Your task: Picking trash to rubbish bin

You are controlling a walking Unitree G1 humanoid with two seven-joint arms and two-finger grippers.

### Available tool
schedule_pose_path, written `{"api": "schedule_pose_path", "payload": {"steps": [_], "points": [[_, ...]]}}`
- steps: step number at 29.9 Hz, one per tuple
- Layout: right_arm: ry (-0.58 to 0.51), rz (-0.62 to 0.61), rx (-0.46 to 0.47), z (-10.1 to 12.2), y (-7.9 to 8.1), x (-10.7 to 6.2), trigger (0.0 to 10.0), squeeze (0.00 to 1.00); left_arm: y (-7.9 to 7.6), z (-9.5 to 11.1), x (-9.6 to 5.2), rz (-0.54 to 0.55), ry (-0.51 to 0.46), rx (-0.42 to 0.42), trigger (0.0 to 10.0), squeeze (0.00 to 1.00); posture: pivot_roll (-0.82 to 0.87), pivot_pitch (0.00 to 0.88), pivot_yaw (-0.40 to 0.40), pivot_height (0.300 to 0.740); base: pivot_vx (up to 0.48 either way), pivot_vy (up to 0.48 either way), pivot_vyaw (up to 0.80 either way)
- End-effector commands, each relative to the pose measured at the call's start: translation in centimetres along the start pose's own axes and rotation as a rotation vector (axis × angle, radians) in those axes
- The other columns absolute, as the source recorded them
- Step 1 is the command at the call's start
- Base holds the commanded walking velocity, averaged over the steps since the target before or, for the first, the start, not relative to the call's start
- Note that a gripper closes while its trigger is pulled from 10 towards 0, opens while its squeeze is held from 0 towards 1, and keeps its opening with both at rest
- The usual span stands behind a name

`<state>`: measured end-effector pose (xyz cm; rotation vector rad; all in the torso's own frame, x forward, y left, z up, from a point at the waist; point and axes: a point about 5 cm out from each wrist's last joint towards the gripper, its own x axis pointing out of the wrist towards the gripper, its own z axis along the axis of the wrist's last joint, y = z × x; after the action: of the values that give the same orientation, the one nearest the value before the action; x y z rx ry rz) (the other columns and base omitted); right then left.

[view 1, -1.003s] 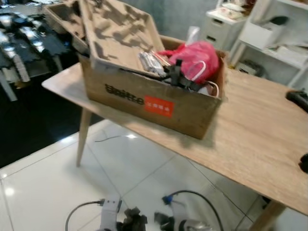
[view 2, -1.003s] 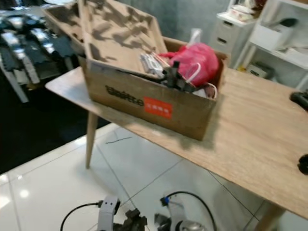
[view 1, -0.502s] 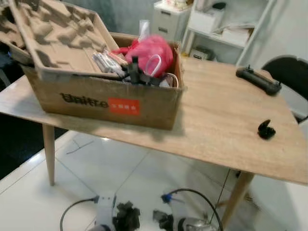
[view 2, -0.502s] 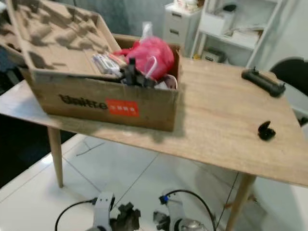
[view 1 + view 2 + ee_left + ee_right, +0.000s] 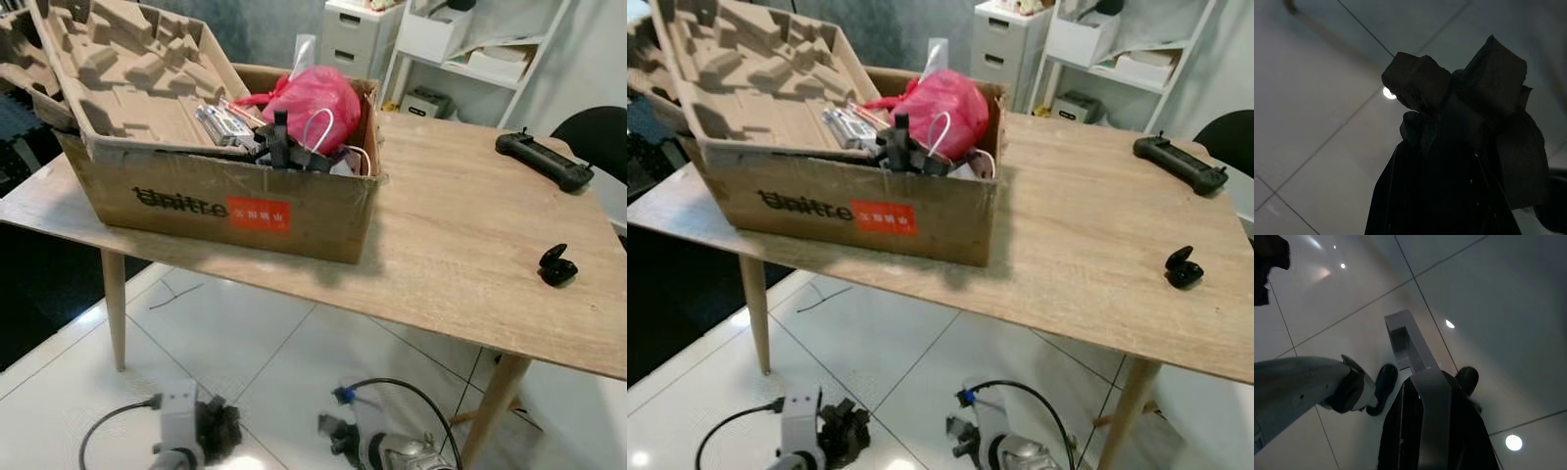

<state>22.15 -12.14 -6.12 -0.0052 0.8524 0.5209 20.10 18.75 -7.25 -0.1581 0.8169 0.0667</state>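
1. The camera had swung again since half a second earlier, so the whole scene sat a bit differently in view. The things themselves hadn't moved: the cardboard box (image 5: 235, 201) was in the same spot on the wooden surface (image 5: 460, 255), toward its left end.
2. The trash was in that box: a red plastic bag (image 5: 312, 98) bulging over the back rim, some black bits and a white loop just in front of it, and a molded pulp tray (image 5: 137, 73) leaning out of the left side.
3. On the right part of the surface lay a black controller (image 5: 545, 160) near the far edge, and a small black earbud case (image 5: 557, 265) well apart from it, closer to the near edge. Both looked unmoved.
4. White drawers (image 5: 358, 34) and a shelf unit (image 5: 480, 54) stood behind the surface, and a dark chair (image 5: 593, 137) showed at far right.
5. The left gripper (image 5: 211, 431) hung low over the white tile floor (image 5: 265, 362), a bit further left in view than before. Its wrist view was too dark, so I couldn't tell how far open the fingers were.
6. The right gripper (image 5: 343, 441) hung idle beside it with a looped cable; couldn't tell about its fingers either.
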Motion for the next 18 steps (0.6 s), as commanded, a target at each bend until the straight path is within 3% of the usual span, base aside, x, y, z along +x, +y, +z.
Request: {"api": "schedule_pose_path", "payload": {"steps": [1, 6, 7, 8, 10, 13, 18], "points": [[-0.022, 0.012, 0.008, 0.0, -0.2, -0.2, 10.0, 0.0, 1.6, 0.9, -0.1, 0.069, -0.042, -0.022, 10.0, 0.0, 0.06, 0.09, -0.009, 0.74, 0.0, 0.0, 0.0], [-0.089, 0.052, 0.056, 1.0, -0.5, -0.3, 10.0, 0.0, 2.9, 2.1, -0.2, 0.097, -0.098, -0.083, 10.0, 0.0, 0.06, 0.092, -0.008, 0.74, 0.0, 0.0, 0.0], [-0.163, 0.129, 0.123, 2.1, -0.4, -0.4, 10.0, 0.0, 3.2, 2.8, -0.2, 0.068, -0.139, -0.164, 10.0, 0.0, 0.06, 0.092, -0.007, 0.74, 0.0, 0.0, 0.0], [-0.163, 0.129, 0.123, 2.1, -0.4, -0.4, 10.0, 0.0, 3.2, 2.8, -0.2, 0.068, -0.139, -0.164, 10.0, 0.0, 0.06, 0.092, -0.007, 0.74, 0.0, 0.0, 0.0], [-0.244, 0.256, 0.172, 3.5, 0.0, -0.5, 10.0, 0.0, 3.2, 3.5, -0.2, 0.008, -0.176, -0.197, 10.0, 0.0, 0.05, 0.093, -0.006, 0.74, 0.0, 0.0, 0.0], [-0.312, 0.403, 0.163, 5.1, 0.7, -0.6, 10.0, 0.0, 3.7, 4.2, -0.3, -0.023, -0.218, -0.242, 10.0, 0.0, 0.05, 0.092, -0.005, 0.74, 0.0, 0.0, 0.0], [-0.306, 0.556, 0.09, 5.7, 2.0, -0.7, 10.0, 0.0, 4.9, 4.8, -0.7, -0.002, -0.255, -0.276, 10.0, 0.0, 0.05, 0.089, -0.008, 0.74, 0.0, 0.0, 0.0]]}}
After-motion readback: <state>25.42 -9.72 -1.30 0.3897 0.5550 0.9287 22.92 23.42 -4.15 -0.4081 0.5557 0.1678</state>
